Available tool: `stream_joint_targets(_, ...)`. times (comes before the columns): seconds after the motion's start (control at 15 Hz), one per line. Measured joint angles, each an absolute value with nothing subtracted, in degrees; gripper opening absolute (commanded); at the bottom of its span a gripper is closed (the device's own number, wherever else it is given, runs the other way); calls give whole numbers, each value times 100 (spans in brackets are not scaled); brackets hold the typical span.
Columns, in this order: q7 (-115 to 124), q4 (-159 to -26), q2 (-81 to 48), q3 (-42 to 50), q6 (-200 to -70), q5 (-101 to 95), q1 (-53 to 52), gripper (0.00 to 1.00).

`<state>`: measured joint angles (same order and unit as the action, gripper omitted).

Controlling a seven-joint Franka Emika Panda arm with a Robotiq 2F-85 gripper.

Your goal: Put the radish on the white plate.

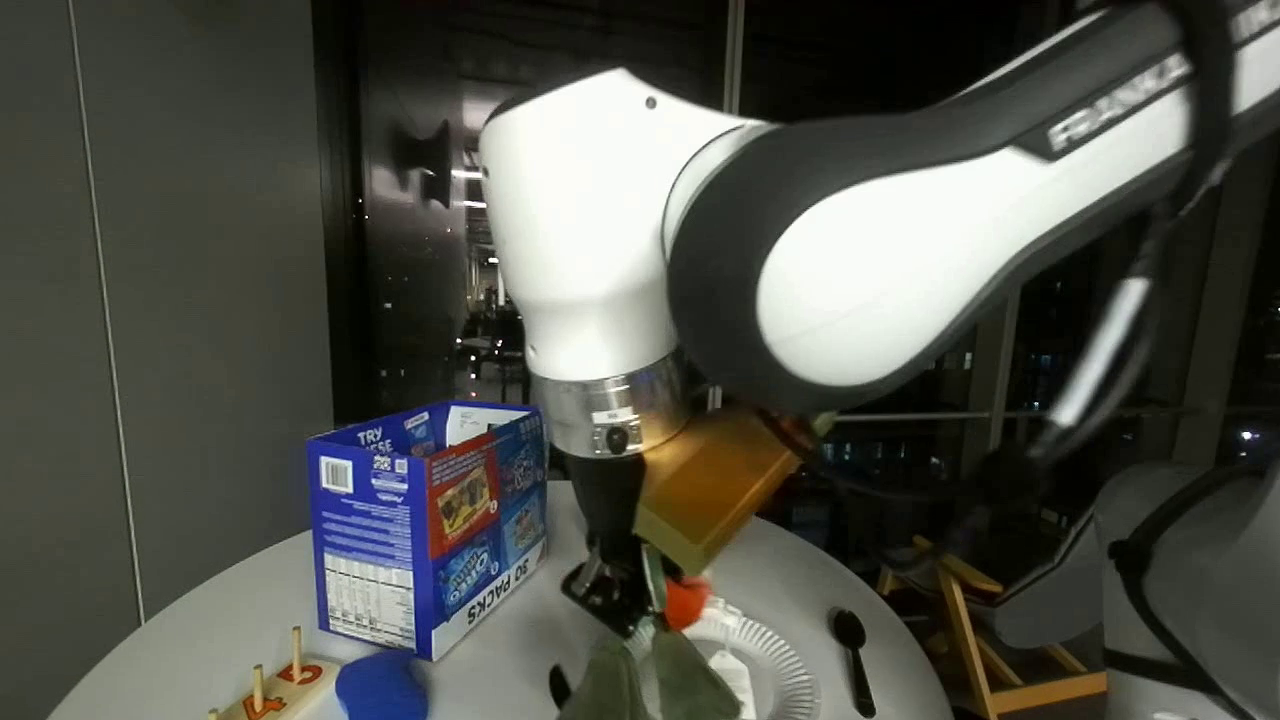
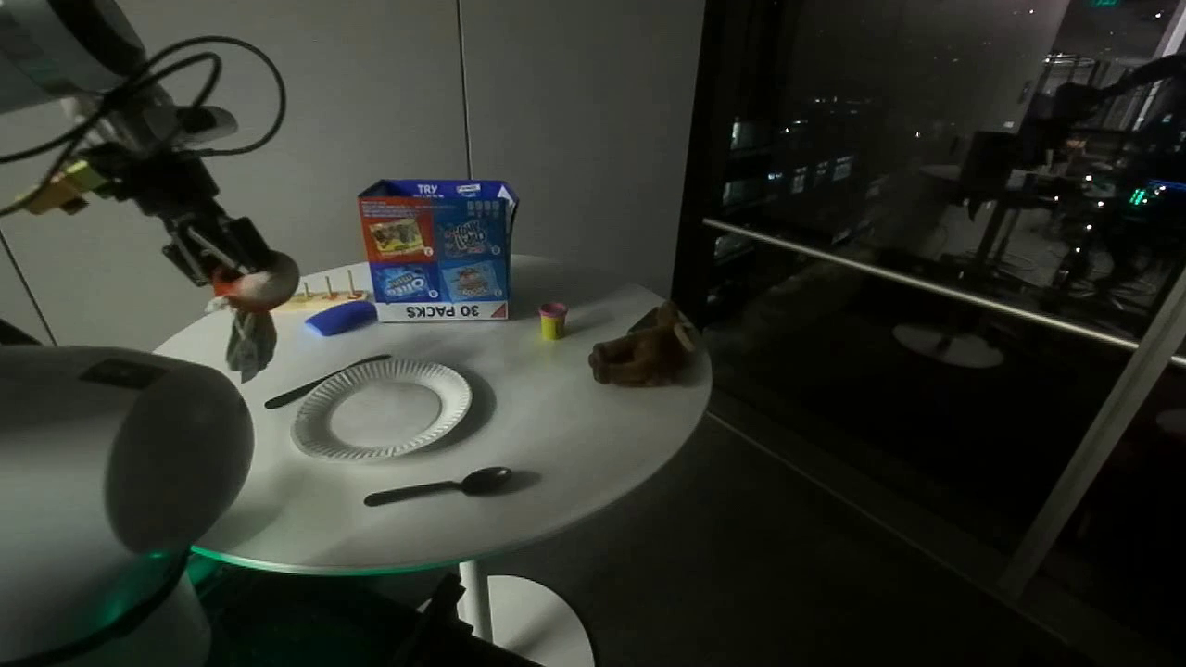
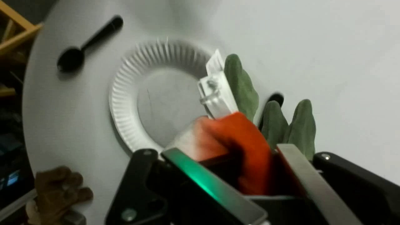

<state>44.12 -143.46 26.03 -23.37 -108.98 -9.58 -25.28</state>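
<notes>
The round white table (image 2: 574, 435) on my feed, green light (image 2: 315, 568) edging it, stands on a pale pedestal (image 2: 547, 616). Beyond the table, in both exterior views, I get a plain gray wall (image 2: 574, 102) with a thin vertical seam (image 2: 464, 93). Beside the table rise dark windows (image 2: 834, 371), dotted with small lights (image 2: 841, 169) I can't sort from reflections, and a metal rail (image 2: 889, 274) crosses them. Dark floor (image 2: 788, 519) spreads below the table, and a wood-framed chair (image 1: 1050, 692) stands near it.

In an exterior view, the Franka arm (image 1: 880, 270) was seen closely; in an exterior view, the round table (image 2: 565, 412), obliquely, from farther. The wrist view was directed downward onto the paper plate (image 3: 168, 97), shared by all views.
</notes>
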Motion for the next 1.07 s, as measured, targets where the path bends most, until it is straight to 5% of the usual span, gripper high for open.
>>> stream_joint_targets(0.4,4267,-14951,4033,-2182,-9674,-823,-2139,5)
stream_joint_targets(1.07,2713,-15944,3313,-1172,-12823,-959,-894,6)
